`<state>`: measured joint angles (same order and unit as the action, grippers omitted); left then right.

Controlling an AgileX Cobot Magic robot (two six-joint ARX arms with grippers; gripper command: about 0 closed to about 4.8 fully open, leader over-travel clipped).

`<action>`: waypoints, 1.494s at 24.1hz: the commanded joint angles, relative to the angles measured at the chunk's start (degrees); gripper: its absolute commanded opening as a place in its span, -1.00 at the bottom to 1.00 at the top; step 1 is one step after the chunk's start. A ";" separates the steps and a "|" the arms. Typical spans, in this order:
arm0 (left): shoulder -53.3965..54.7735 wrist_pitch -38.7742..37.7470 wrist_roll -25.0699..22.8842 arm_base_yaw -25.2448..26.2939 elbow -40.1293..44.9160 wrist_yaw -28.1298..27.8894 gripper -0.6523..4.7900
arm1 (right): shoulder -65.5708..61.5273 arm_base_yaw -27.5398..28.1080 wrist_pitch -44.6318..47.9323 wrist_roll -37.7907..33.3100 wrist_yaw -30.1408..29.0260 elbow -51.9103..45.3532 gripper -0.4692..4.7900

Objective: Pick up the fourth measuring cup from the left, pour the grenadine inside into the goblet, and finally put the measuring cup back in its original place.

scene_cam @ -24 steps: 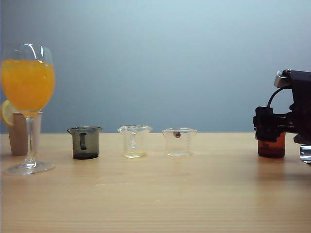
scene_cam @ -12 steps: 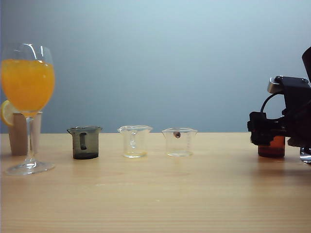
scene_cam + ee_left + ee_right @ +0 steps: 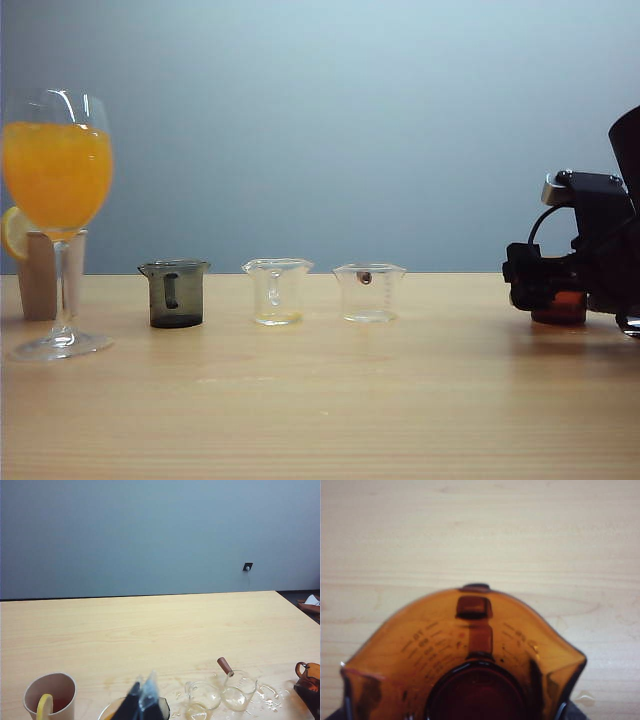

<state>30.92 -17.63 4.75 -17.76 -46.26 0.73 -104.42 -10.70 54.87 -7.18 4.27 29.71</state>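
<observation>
Right gripper [image 3: 535, 290] is down at the right edge of the tabletop [image 3: 320, 400], jaws spread wide on either side of the amber cup [image 3: 465, 650], not clamped on it yet, I'd say. The cup stands upright right under the wrist, dark red grenadine [image 3: 477, 695] in the bottom. Left gripper [image 3: 142, 702] hangs over near the goblet [image 3: 58, 215], and its jaws are shut. The goblet's full of orange drink, way off at the left edge, past the grey cup [image 3: 176, 293] and two clear cups [image 3: 277, 290]

Two clear cups [image 3: 220, 696] lie beside an amber cup [image 3: 309, 676].
</observation>
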 commanded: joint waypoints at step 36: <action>-0.09 0.48 0.15 0.00 -0.33 -0.11 -0.78 | -2.73 2.16 3.28 0.11 -5.70 2.56 0.34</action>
<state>30.89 -17.65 4.75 -17.76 -46.26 0.69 -107.31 -8.54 57.17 -6.96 -1.32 32.16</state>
